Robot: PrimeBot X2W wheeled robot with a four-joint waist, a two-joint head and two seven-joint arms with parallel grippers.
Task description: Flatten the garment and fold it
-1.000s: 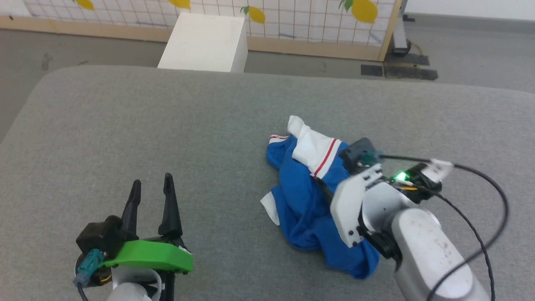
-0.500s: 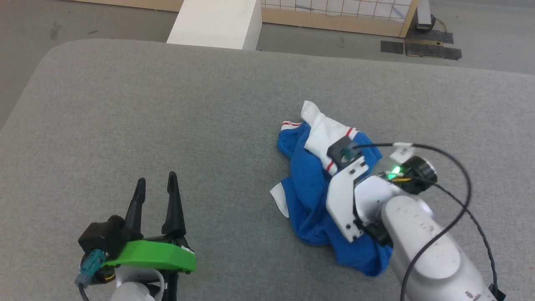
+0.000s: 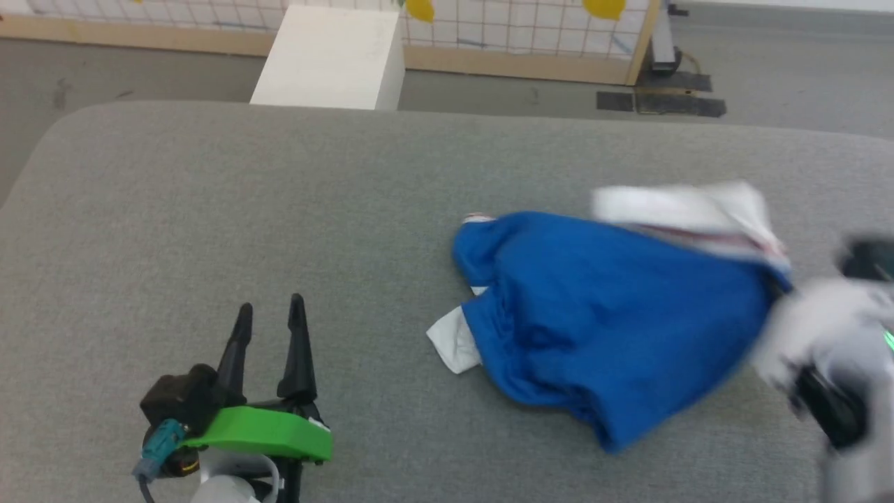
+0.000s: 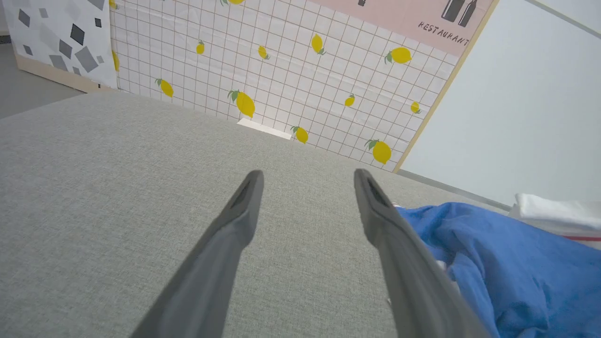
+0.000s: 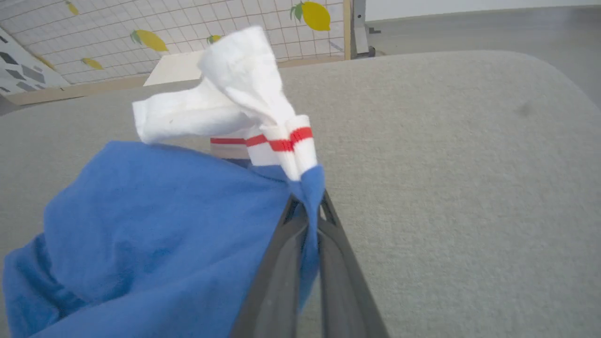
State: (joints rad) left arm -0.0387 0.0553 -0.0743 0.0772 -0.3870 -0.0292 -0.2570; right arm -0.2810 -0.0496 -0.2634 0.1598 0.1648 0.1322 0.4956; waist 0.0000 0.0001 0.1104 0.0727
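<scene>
The garment [image 3: 607, 314], a bright blue T-shirt with white sleeves and thin red stripes, is stretched out to the right across the grey padded table [image 3: 279, 209]. My right gripper [image 5: 307, 206] is shut on the blue cloth just below a white sleeve [image 5: 235, 94], which flops above the fingertips. In the head view the right arm [image 3: 831, 349] is a blur at the right edge. My left gripper [image 3: 269, 314] stands open at the lower left, apart from the shirt, nothing between its fingers. The left wrist view has the garment [image 4: 507, 263] to the right of the open left gripper [image 4: 305, 176].
A white box [image 3: 328, 59] stands on the floor beyond the table's far edge. Behind it runs a lemon-patterned tiled screen [image 4: 281, 70] with a wooden frame. Bare grey table surface stretches left and in front of the shirt.
My right gripper has shut on the shirt near the sleeve seam and pulled it to the right, drawing the crumpled heap out. The head camera has shifted. The left gripper has stayed put.
</scene>
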